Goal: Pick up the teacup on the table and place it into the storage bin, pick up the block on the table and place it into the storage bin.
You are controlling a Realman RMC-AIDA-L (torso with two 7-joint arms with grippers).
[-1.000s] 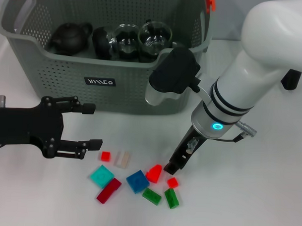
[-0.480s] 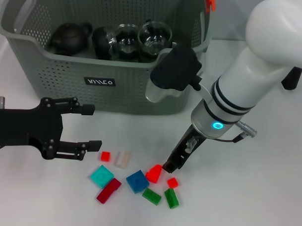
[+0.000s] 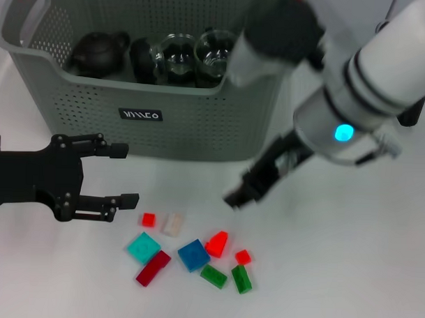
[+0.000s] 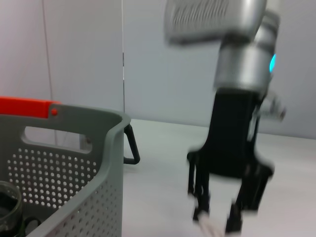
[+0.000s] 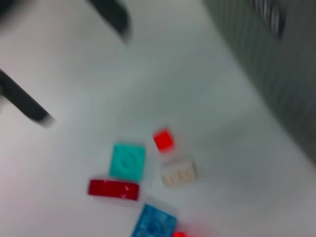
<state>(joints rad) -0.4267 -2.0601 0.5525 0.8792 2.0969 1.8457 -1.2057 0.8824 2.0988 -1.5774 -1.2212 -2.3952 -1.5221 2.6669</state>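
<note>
Since 0.5 s ago: R gripper (image 3: 237,199) lifted off the block cluster toward 12 o'clock, nearer the storage bin (image 3: 193,123). Red wedge block (image 3: 217,243) unmoved on table (image 3: 348,275), but jaw gap, and whether anything is held, can't tell, blurred. L gripper (image 3: 124,175) open, empty, at 9 o'clock of the blocks. Teaware sits in the bin. Step: block pick. Next: if a block is held, carry it over the bin, release.

Head camera looks down; both wrist cameras share the table (image 3: 376,276).
</note>
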